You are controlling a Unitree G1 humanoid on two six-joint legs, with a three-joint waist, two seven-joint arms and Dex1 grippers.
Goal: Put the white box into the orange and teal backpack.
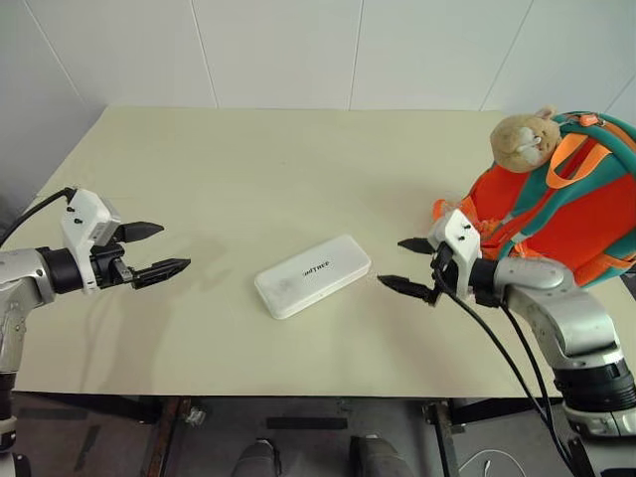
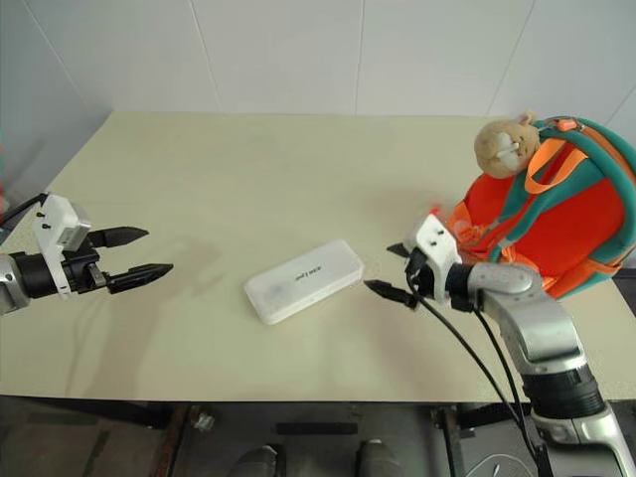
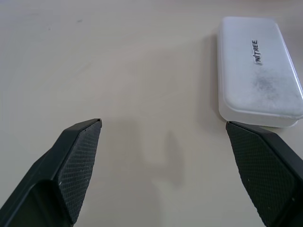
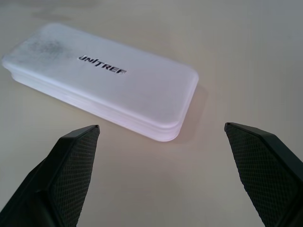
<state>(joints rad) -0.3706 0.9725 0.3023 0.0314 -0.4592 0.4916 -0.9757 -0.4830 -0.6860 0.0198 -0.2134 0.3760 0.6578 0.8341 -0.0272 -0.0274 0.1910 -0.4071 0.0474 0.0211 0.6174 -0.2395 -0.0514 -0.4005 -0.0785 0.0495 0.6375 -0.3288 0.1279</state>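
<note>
White box (image 1: pixel 312 275) lies flat mid-table between spread, empty left gripper (image 1: pixel 151 250) and right gripper (image 1: pixel 415 265), left of orange and teal backpack (image 1: pixel 566 199); likely rigid, light, slick: pinch across its narrow width.

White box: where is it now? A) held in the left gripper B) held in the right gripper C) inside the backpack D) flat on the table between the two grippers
D: the white box lies flat on the table, with the open left gripper and the open right gripper on either side, neither touching it; the orange and teal backpack stands apart at the table's right edge.
</note>
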